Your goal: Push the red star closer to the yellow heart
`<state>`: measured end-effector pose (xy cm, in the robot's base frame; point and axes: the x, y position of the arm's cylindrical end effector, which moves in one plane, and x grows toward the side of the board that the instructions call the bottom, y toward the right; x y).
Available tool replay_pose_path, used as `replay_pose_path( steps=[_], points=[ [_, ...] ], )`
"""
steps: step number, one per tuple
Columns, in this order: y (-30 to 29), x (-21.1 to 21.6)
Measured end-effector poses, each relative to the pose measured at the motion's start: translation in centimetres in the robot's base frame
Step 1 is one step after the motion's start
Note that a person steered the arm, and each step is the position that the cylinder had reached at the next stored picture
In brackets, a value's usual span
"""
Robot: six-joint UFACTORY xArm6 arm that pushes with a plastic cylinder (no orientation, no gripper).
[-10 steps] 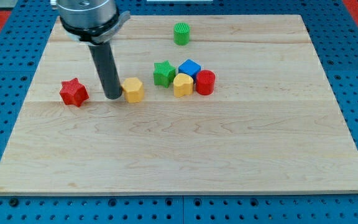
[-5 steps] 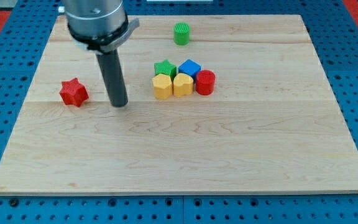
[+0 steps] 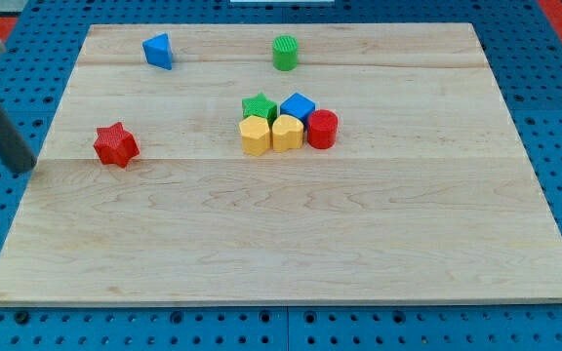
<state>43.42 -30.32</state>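
The red star (image 3: 116, 145) lies on the wooden board (image 3: 291, 234) at the view's left. The yellow heart (image 3: 287, 133) sits near the middle, packed in a cluster with a yellow hexagon (image 3: 255, 136) on its left, a red cylinder (image 3: 322, 129) on its right, a green star (image 3: 259, 107) and a blue cube (image 3: 298, 106) behind. My tip (image 3: 22, 168) stands at the board's left edge, well to the left of the red star and apart from it.
A blue triangular block (image 3: 159, 51) lies near the board's top left. A green cylinder (image 3: 285, 53) stands near the top middle. Blue pegboard surrounds the board.
The yellow hexagon slid right into the cluster beside the yellow heart. My tip then moved far left, past the red star, to the board's left edge. The blue triangle came into sight.
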Motion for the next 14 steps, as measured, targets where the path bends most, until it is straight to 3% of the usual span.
replay_pose_path(
  steps=[1, 2, 5, 8, 11, 14],
  points=[
    [2.7, -2.7],
    [8.0, -2.6],
    [17.0, 1.3],
    [21.1, 7.7],
    [27.3, 8.0],
    [29.4, 4.9]
  ],
)
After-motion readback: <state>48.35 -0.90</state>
